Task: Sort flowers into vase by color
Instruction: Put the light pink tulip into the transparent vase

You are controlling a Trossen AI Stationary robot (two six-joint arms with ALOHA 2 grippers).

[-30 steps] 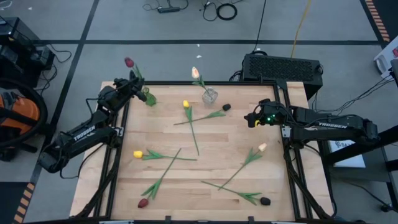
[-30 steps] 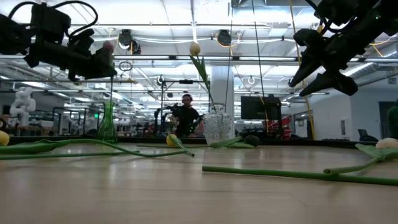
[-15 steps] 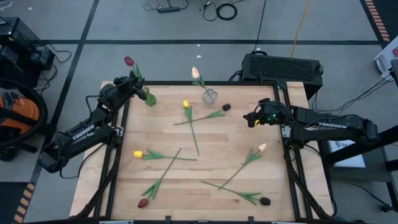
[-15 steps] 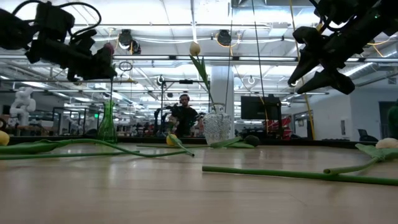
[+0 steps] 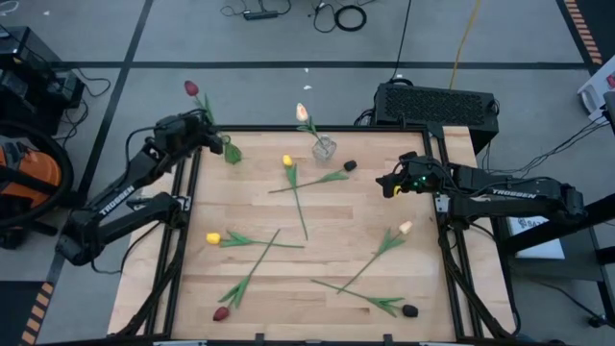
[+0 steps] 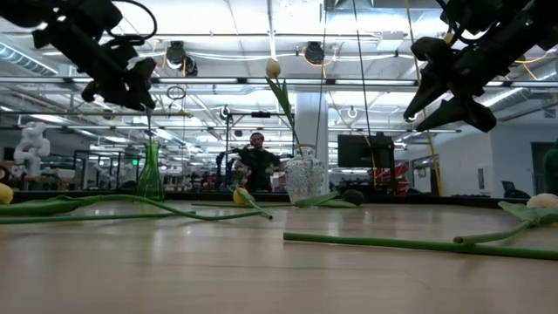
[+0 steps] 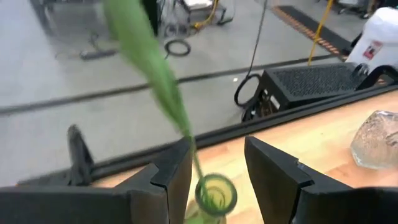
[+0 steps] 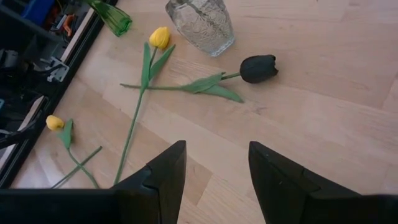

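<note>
A dark red tulip (image 5: pixel 191 87) stands with its stem in the green vase (image 5: pixel 232 151) at the table's far left corner. Its head leans out past the far left edge. My left gripper (image 5: pixel 209 137) is open above the vase. In the left wrist view its fingers stand on either side of the vase mouth (image 7: pixel 216 194), and the tulip's leaf and stem (image 7: pixel 168 87) run close along one finger (image 7: pixel 177 171). A cream tulip (image 5: pixel 302 111) stands in the clear glass vase (image 5: pixel 324 147). My right gripper (image 5: pixel 384 183) is open and empty, held above the table's right side. My left gripper is open around the dark red tulip's stem just above the vase mouth. The stem (image 7: pixel 194 163) passes right beside one finger; I cannot tell whether it touches that finger.
Loose tulips lie on the wood: yellow (image 5: pixel 287 160), dark (image 5: pixel 350 165), yellow (image 5: pixel 212 237), cream (image 5: pixel 405 228), maroon (image 5: pixel 221 313), dark (image 5: pixel 410 310), stems crossing mid-table. A black box (image 5: pixel 437 104) sits behind the far right edge. A person (image 6: pixel 257 161) stands far behind the table.
My left gripper has turned but stayed above the green vase. The dark red tulip's head has swung farther out to the left and far side, while its stem has stayed in the vase.
</note>
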